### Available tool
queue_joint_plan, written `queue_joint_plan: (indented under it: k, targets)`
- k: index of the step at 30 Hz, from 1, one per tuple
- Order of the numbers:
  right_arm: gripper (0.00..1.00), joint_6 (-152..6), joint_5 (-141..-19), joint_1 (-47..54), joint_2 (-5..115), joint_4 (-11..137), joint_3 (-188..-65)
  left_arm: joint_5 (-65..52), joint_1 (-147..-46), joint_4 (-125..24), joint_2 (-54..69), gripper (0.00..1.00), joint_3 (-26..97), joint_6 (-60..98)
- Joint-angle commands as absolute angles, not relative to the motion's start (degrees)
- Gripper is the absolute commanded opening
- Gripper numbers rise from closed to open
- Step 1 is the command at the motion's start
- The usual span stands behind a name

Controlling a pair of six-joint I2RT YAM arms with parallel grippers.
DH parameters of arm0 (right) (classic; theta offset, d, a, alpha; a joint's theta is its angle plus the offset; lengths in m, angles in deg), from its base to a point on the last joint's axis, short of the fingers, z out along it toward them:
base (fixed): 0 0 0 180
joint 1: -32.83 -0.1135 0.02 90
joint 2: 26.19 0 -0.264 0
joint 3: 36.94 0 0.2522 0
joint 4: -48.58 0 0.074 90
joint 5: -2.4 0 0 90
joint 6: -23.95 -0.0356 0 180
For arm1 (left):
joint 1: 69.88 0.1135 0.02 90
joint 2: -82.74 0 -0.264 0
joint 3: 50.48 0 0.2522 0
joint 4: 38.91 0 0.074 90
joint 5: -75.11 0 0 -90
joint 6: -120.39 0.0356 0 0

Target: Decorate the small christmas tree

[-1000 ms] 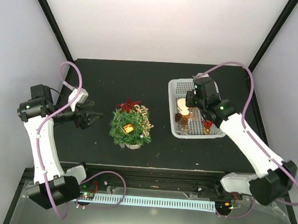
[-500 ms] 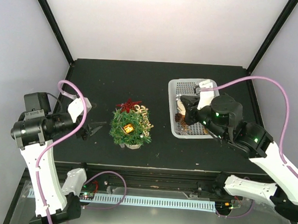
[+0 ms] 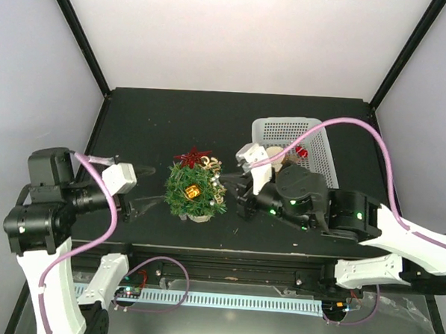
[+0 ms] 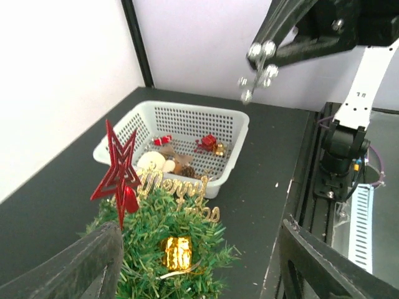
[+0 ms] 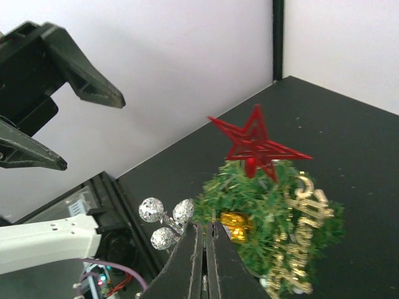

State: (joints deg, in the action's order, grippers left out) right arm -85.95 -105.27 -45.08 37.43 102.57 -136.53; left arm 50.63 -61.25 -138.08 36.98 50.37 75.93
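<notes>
The small christmas tree (image 3: 194,195) stands mid-table, bushy and green, with a red star (image 3: 192,156) on top, a gold gift box (image 3: 192,191) and a gold "Merry Xmas" sign (image 4: 177,190). My right gripper (image 3: 233,194) hovers just right of the tree, shut on the stem of a sprig of silver balls (image 5: 163,219). The same sprig (image 4: 257,70) hangs high in the left wrist view. My left gripper (image 3: 142,205) is on the tree's left side, open, with the tree (image 4: 168,249) in front of its spread fingers and nothing held.
A white mesh basket (image 3: 292,132) sits at the back right, holding red, gold and pale ornaments and a pine cone (image 4: 185,169). Black frame posts rise at the table's back corners. A rail with cables runs along the near edge.
The right arm swung from the basket to the tree's right side, carrying the silver sprig. The left arm shifted nearer and higher beside the tree, and its jaws narrowed somewhat.
</notes>
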Motion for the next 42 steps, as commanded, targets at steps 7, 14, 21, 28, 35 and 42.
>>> queue_joint_plan:
  k: [7, 14, 21, 28, 35, 42]
  targets:
    - [0.02, -88.05, -111.44, -51.69, 48.60, 100.39, -144.67, 50.55, -62.40, -125.80, 44.20, 0.62, 53.62, 68.57]
    - [0.02, -89.27, -112.82, -53.89, 55.54, 102.23, -151.33, 49.84, -62.31, -126.13, 49.02, 0.57, 50.30, 72.02]
    - [0.02, -89.70, -112.61, -55.21, 58.10, 101.66, -152.89, 48.76, -62.28, -129.46, 51.30, 0.54, 47.04, 75.82]
    - [0.02, -89.26, -112.80, -56.87, 59.06, 101.61, -152.93, 48.11, -62.32, -128.43, 52.50, 0.59, 45.78, 74.69]
    - [0.02, -89.62, -112.40, -57.49, 59.39, 101.65, -152.66, 49.34, -62.24, -127.51, 51.93, 0.55, 45.68, 73.27]
    - [0.02, -90.04, -112.06, -57.83, 59.48, 101.49, -152.18, 49.97, -62.26, -127.72, 52.00, 0.42, 45.19, 73.37]
